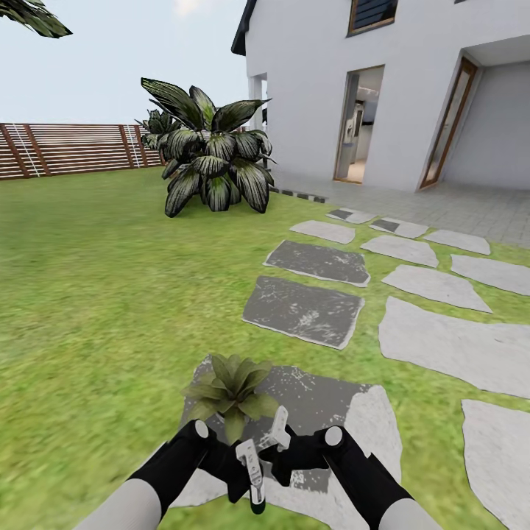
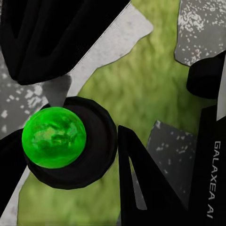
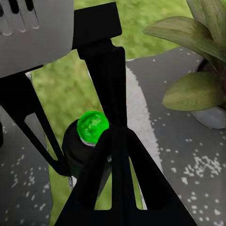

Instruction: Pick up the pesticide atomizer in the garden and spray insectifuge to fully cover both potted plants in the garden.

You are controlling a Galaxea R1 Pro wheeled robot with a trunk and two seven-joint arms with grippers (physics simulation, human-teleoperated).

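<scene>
The potted plant (image 1: pixel 230 391), a low rosette of pointed green leaves in a small grey pot, sits on the near grey stepping stone (image 1: pixel 324 401), and everything here is best placed from it. Both arms meet just on the robot's side of the plant. The right gripper (image 1: pixel 278 434) lies just on the robot's side of the plant's near leaves, slightly to the right; the left gripper (image 1: pixel 252 471) lies a little further back from the plant, close beside the right one.

In the right wrist view the plant's leaves (image 3: pixel 197 61) and pot (image 3: pixel 212 115) stand off to the right of the dark fingers (image 3: pixel 113 179), with a black body carrying a glowing green ball (image 3: pixel 92 126) between the fingers. This may be part of the pesticide atomizer, though I cannot be sure. The same green ball (image 2: pixel 54 137) shows in the left wrist view against grass and stone.

Whether the jaws of either arm are open, closed or gripping something cannot be told from these views, since the black parts overlap.

In my judgement the coming move turns on one relation: the plant lies just off to the side of the right jaws, so the right arm is the nearer one, and any spray should go forward and slightly down onto the rosette
</scene>
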